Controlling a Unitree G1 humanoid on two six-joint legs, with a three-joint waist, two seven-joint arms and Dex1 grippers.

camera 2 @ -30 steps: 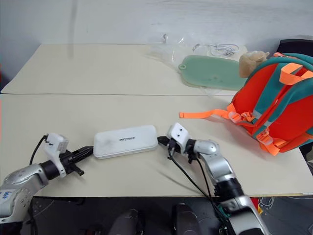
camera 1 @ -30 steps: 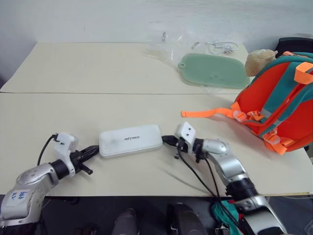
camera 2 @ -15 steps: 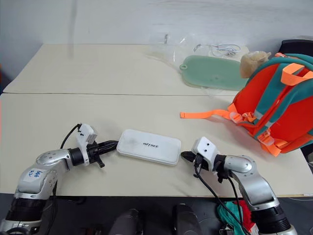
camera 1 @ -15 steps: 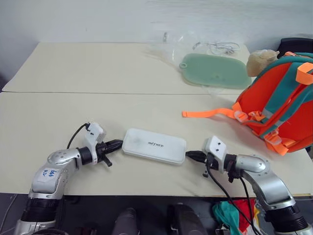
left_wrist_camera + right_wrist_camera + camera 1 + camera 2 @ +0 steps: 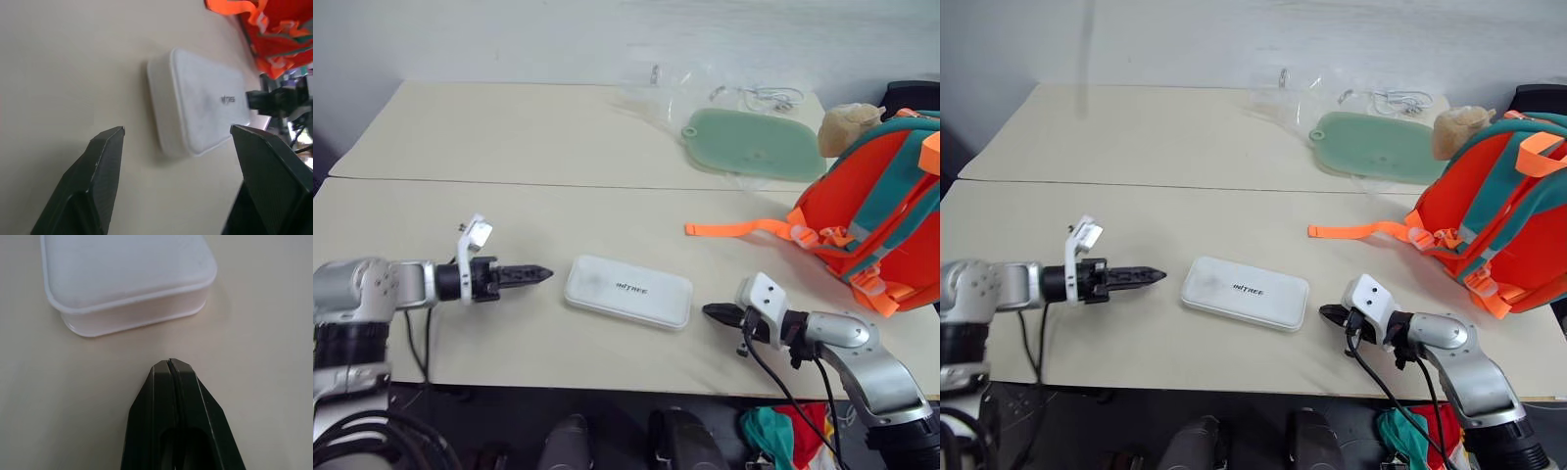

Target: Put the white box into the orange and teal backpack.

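Head views: white box [image 5: 627, 291] flat on surface [image 5: 509, 206], between left hand [image 5: 536, 274] and right hand [image 5: 713, 312], touching neither; orange and teal backpack [image 5: 886, 211] beyond right hand.
Left wrist: fingers spread, empty.
Right wrist: fingers together, empty.
Risk: box skids when pushed.

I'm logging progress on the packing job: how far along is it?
Done: nothing packed; the box lies flat on the table, well short of the backpack. In hand: nothing held. The left gripper is open, pointed at one end of the box with a gap between; the right gripper is shut, just off the other end. Left: grip the box, carry it over and put it inside.
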